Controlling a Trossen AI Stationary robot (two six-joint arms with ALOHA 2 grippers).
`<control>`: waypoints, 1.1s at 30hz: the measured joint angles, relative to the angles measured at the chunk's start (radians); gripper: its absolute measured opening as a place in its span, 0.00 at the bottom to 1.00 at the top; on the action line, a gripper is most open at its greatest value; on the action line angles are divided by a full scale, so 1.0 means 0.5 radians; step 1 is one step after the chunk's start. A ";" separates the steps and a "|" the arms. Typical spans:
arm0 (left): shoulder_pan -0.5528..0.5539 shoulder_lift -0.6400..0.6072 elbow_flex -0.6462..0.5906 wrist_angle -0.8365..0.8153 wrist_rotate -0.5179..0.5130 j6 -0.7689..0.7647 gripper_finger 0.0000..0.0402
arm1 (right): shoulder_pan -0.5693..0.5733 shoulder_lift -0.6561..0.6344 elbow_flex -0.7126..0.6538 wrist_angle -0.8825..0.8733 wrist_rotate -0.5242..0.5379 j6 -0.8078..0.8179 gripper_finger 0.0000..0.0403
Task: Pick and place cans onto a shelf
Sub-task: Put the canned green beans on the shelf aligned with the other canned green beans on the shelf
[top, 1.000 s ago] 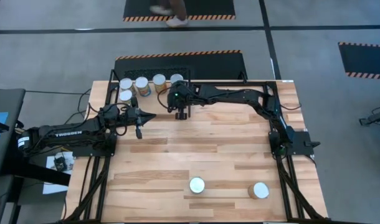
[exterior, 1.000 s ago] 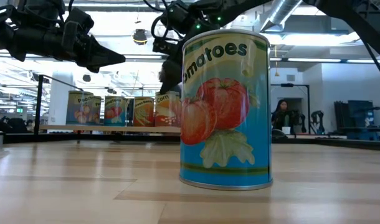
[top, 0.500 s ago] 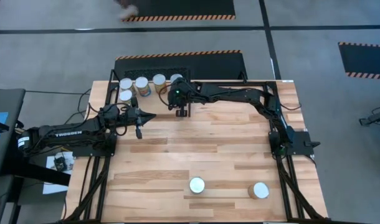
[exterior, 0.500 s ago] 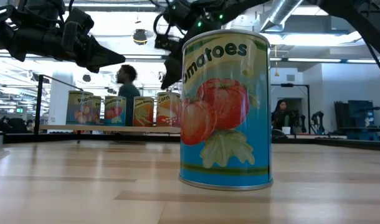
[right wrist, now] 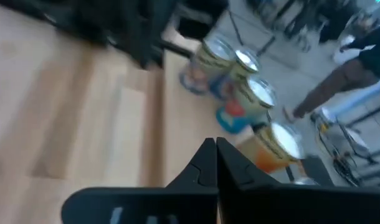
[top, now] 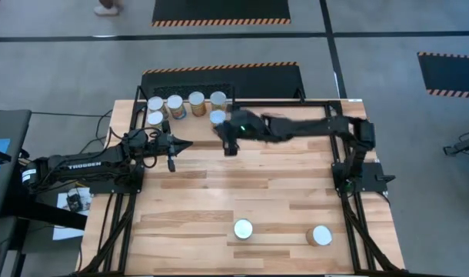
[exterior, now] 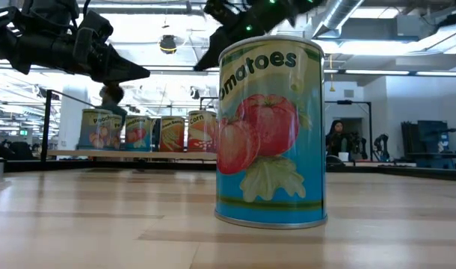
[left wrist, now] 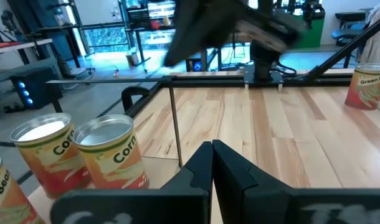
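Note:
Six cans stand upright on the shelf (top: pixel 187 115) at the table's far left, among them one (top: pixel 217 116) at the shelf's right end. In the low view they stand in a row (exterior: pixel 138 133) far back. Two more cans stand near the table's front edge: one (top: pixel 243 228), the tomato can that fills the low view (exterior: pixel 269 131), and one (top: pixel 320 235) to its right. My left gripper (top: pixel 184 144) is shut and empty, hovering just near of the shelf. My right gripper (top: pixel 231 148) is shut and empty, raised above the table beside the shelf's right end.
The black metal frame (top: pixel 296 102) runs along the table's far and side edges. Bare planks lie between the shelf and the two near cans. People show in the room behind the table (exterior: pixel 338 136).
My right gripper has risen but stayed beside the shelf's right end. The can at the shelf's right end, hidden under the arm before, now shows standing upright. My left arm has kept still.

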 joint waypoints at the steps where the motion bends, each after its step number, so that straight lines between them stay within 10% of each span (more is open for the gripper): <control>1: 0.000 0.000 0.000 -0.006 0.000 0.000 0.00 | 0.027 -0.055 -0.142 0.167 -0.005 0.025 0.02; 9: 0.000 0.000 0.000 -0.007 -0.005 0.000 0.00 | 0.298 -0.492 -0.906 0.596 0.005 0.446 0.01; 21: 0.000 0.000 0.000 -0.003 -0.009 0.000 0.00 | 1.150 -1.079 -0.959 -1.000 0.284 1.885 0.01; 33: 0.000 0.000 0.000 0.011 -0.014 0.074 0.00 | 2.091 -1.119 -0.959 -1.706 0.256 3.703 0.03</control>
